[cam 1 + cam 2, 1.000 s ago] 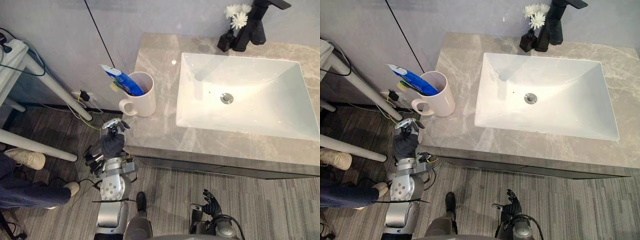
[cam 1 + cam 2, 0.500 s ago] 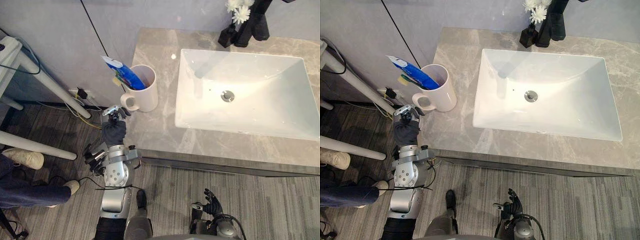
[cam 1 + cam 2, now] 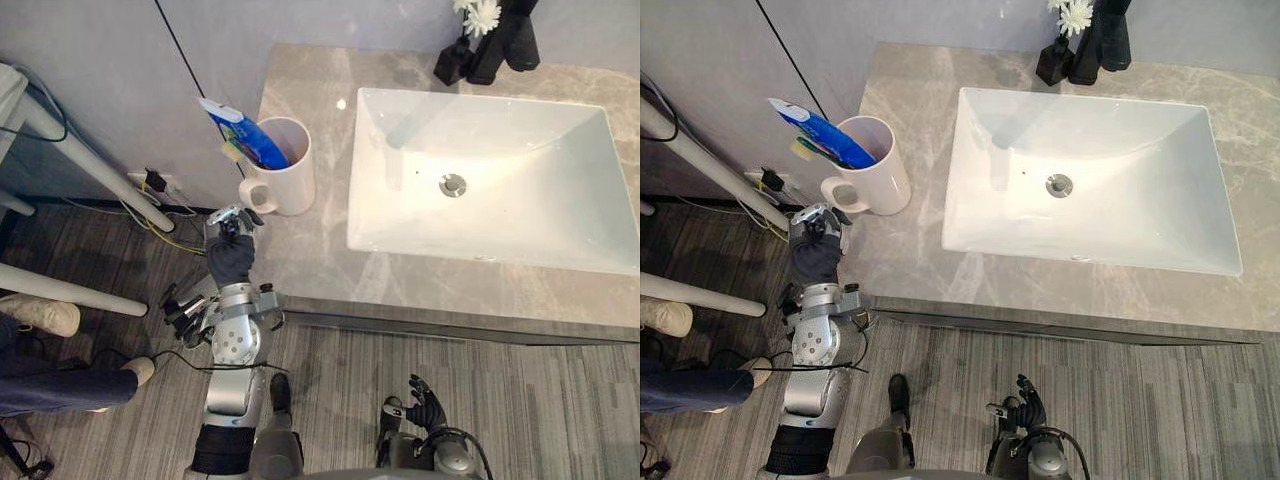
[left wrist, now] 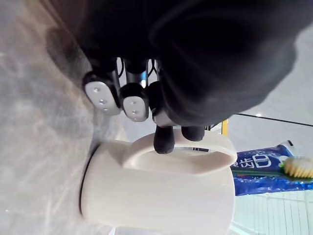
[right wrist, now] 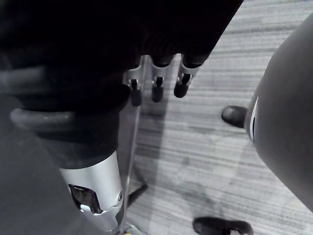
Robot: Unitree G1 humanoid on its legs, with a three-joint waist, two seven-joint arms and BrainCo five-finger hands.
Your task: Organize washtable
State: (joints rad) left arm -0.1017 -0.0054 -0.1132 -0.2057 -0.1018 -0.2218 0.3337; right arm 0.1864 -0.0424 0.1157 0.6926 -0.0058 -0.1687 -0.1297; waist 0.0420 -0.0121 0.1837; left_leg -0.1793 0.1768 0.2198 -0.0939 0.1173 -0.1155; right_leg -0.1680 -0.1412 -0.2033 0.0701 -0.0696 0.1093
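Now | mug (image 3: 288, 185), toothpaste (image 3: 245, 135) inside, on counter (image 3: 300, 262) at 9 o'clock of sink (image 3: 520, 205) | left hand (image 3: 232, 245) at mug's 7 o'clock, fingers (image 4: 100, 93) loose, tip on handle (image 4: 181, 159), no grip | right hand (image 3: 425, 402) slack, 6 o'clock | likely early: mug not yet lifted

faucet (image 3: 518, 42): top cut off | toothpaste (image 3: 242, 132): lower end hidden inside mug (image 3: 291, 192)

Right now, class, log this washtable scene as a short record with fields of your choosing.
mug: white, on counter, left of sink
in mug: blue toothpaste tube, toothbrush
left robot hand: close to mug handle
right robot hand: low over floor, open
behind sink: black faucet, flower vase
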